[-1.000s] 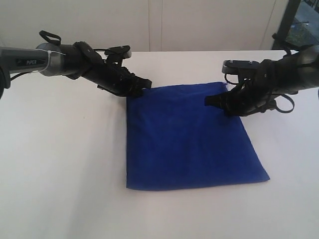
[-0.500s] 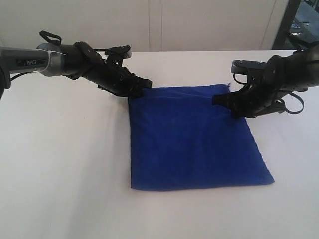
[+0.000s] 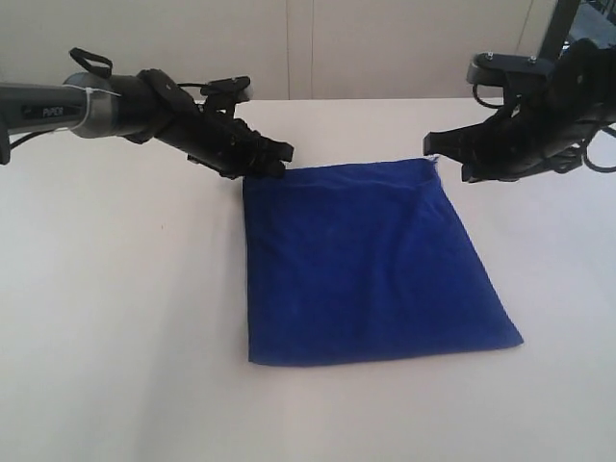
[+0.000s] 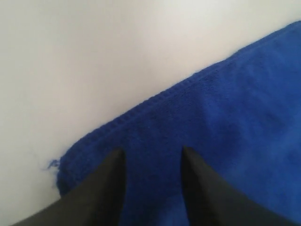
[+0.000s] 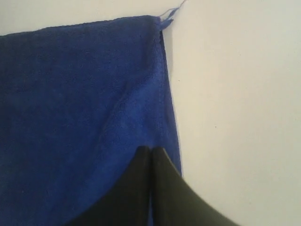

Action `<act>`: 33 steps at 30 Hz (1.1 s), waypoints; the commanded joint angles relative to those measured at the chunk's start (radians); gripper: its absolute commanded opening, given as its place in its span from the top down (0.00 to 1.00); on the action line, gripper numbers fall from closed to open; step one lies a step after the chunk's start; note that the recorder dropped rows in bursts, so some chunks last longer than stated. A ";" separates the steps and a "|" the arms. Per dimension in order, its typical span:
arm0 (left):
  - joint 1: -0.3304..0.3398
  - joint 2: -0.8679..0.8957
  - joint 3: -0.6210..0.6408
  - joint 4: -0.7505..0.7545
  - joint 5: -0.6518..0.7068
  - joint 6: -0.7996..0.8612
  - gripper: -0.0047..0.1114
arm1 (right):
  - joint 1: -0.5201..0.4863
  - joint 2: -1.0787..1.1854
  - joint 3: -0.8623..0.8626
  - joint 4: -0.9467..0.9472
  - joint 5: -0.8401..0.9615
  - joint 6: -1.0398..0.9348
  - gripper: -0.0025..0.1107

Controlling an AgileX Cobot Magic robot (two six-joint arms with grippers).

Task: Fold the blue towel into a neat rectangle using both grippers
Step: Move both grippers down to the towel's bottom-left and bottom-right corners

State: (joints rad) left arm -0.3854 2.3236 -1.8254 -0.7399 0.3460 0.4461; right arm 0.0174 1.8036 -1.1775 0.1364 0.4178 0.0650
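The blue towel (image 3: 371, 265) lies flat on the white table as a folded, roughly square shape. My left gripper (image 3: 277, 160) sits at its far left corner. In the left wrist view the left gripper (image 4: 153, 149) is open, its two black fingers apart over the towel (image 4: 225, 108), with a loose thread (image 4: 52, 165) at the corner. My right gripper (image 3: 435, 152) hovers just off the far right corner. In the right wrist view the right gripper (image 5: 151, 149) is shut, fingers pressed together with nothing between them, above the towel's (image 5: 80, 103) side edge.
The white table (image 3: 125, 318) spreads around the towel on all sides. A pale wall stands behind its far edge. A dark frame post (image 3: 556, 29) rises at the far right, behind the right arm.
The left gripper has opened and let go of the far left corner. The right gripper, still shut, has lifted up and back off the towel. The towel has settled flat.
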 commanded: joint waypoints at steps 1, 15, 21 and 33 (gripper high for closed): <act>0.006 -0.089 -0.002 0.005 0.097 0.053 0.55 | -0.002 -0.075 0.021 -0.006 0.076 -0.017 0.98; 0.000 -0.262 0.068 0.196 0.625 -0.030 0.96 | 0.003 -0.421 0.382 0.008 0.098 -0.017 0.98; -0.090 -0.352 0.273 0.196 0.513 -0.027 0.96 | 0.022 -0.563 0.515 0.006 0.067 -0.017 0.98; -0.267 -0.411 0.541 0.198 0.173 -0.003 0.96 | 0.022 -0.605 0.537 0.056 0.041 -0.017 0.98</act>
State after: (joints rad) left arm -0.6380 1.9234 -1.3237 -0.5328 0.5731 0.4426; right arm 0.0386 1.2036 -0.6452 0.1814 0.4702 0.0609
